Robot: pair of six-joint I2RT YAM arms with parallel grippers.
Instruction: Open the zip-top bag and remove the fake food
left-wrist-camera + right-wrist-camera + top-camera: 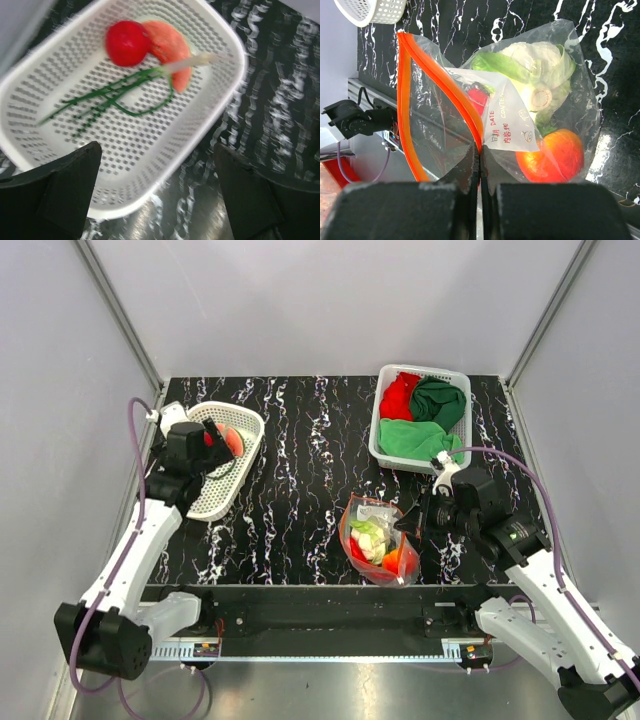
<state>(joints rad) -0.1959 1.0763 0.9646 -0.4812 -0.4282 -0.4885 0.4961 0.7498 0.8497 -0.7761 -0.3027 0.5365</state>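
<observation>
1. Your right gripper (479, 167) is clamped on the bag (435, 137) at its orange zip (440, 86), mouth gaping.
2. Bag sits centre-right at the near edge of the table (300, 470); cauliflower (540, 60) and orange piece (551, 155) inside.
3. Your left gripper (157, 150) hangs with jaws apart over the left basket (220, 45), which holds red fruit (126, 43) and watermelon slice (172, 52).

walls (330, 300): plain pale grey | table (300, 460): black marble pattern, white veins | corner rails (118, 310): metal

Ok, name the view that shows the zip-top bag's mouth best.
Right wrist: the zip-top bag fills the frame, its orange zip strip gaping, the right gripper pinching it. Top external shows it small; left wrist misses it.
</observation>
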